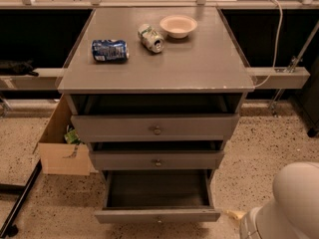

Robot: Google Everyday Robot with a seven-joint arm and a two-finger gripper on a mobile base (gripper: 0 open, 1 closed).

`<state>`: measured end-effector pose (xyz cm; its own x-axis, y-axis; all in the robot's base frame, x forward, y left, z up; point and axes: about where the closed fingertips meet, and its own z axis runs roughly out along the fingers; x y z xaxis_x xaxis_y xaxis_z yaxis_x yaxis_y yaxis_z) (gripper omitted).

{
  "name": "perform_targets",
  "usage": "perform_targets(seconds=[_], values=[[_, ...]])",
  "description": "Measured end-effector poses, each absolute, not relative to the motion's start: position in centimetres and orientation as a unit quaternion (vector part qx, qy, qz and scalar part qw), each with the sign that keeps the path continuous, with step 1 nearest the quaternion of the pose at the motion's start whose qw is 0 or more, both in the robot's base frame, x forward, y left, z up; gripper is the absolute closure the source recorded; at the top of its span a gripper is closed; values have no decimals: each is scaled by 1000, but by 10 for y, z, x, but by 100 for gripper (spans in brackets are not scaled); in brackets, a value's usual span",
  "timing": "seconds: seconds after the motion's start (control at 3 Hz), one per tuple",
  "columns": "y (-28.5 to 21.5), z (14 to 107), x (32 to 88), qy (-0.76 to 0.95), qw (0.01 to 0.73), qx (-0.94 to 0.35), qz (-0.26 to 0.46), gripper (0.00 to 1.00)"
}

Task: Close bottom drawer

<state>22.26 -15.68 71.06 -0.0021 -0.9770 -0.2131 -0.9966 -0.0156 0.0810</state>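
1. Here we are at the cabinet, and the bottom drawer (157,215) sits at the lower middle of the frame, pulled well out, its dark inside open to view and nothing visible in it.
2. Its narrow front panel stands far forward of the middle drawer (157,160) and the top drawer (155,128) above it, so by our reading the closing is not yet done.
3. Over in the lower right corner the robot's white arm (294,203) bulks into view, and a pale tip of the hand (233,214) pokes out just beside the drawer's right front corner.
4. The hand is fully open, but we cannot tell whether it touches the panel; nothing shows in its hold.
5. What is left, as we judge it: get the hand squarely against the front panel and push the drawer straight back until it sits flush.
6. On the tabletop (199,63), a blue can (109,50), a second can (151,37) and a bowl (178,25) lie well clear of the work.
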Motion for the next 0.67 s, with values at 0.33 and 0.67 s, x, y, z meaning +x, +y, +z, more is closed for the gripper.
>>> perform_targets(seconds=[0.33, 0.67], values=[[-155, 710, 224, 700, 45, -705, 104, 0], [-148, 708, 232, 699, 38, -707, 99, 0]])
